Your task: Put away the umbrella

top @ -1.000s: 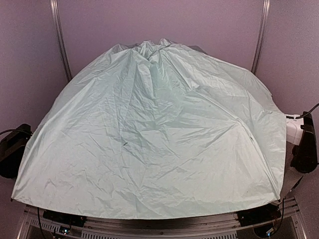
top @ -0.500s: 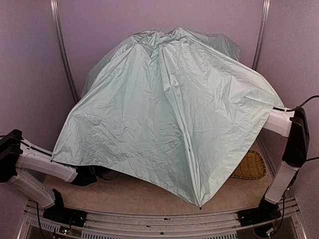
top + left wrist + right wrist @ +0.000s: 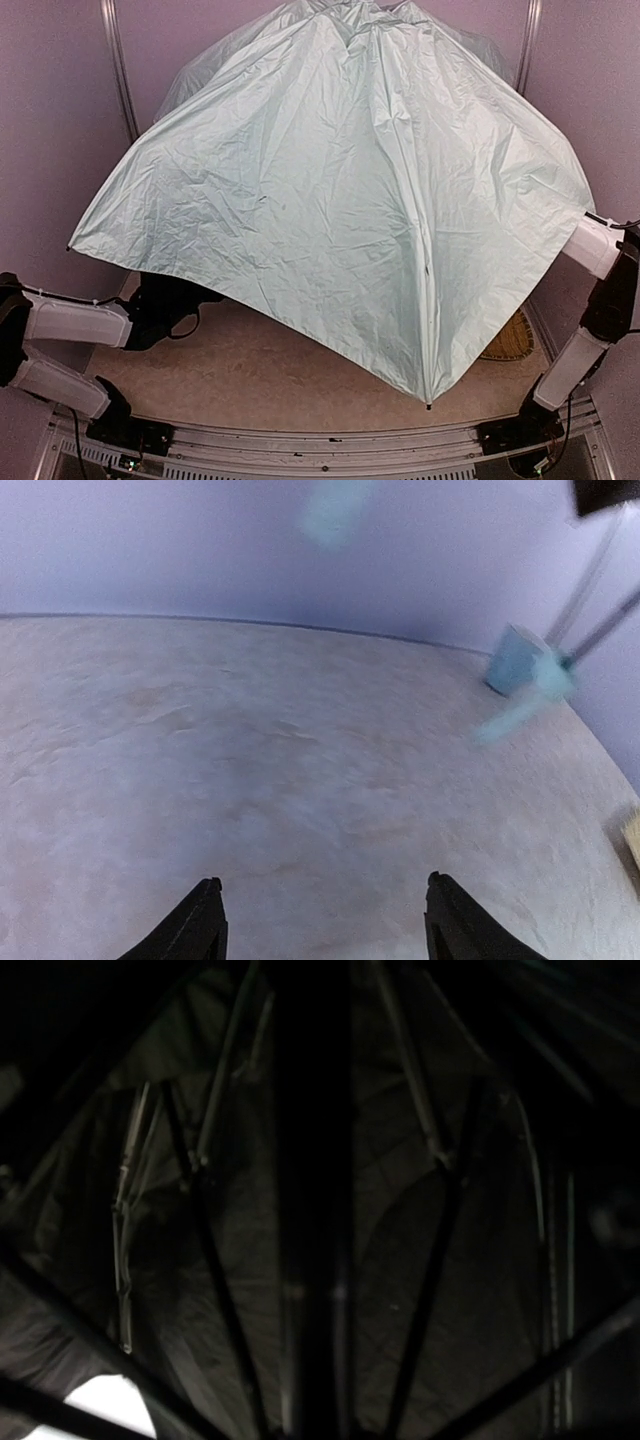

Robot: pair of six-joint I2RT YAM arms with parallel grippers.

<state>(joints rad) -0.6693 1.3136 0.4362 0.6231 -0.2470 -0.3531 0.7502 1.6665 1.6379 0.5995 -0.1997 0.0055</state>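
The open umbrella (image 3: 340, 200), pale mint fabric, hangs tilted above the table and fills most of the top view, one rib tip pointing down at the front. Its black lining, ribs and dark shaft (image 3: 315, 1210) fill the right wrist view. My right gripper is hidden under the canopy; its fingers are lost in the dark around the shaft, which runs up the middle of that view. My left gripper (image 3: 325, 920) is open and empty over bare table, its black wrist (image 3: 165, 305) at the canopy's left edge. A blurred mint handle part (image 3: 520, 710) dangles far right.
A pale blue mug (image 3: 512, 660) stands at the far right of the table near the wall. A woven yellow mat (image 3: 508, 340) lies at the right under the canopy's edge. The beige table (image 3: 250, 380) shows in front; the right forearm (image 3: 598, 248) juts from under the fabric.
The canopy has risen from lying over the table and tipped up and back, uncovering the table front and both arms. My left gripper has opened and let go.
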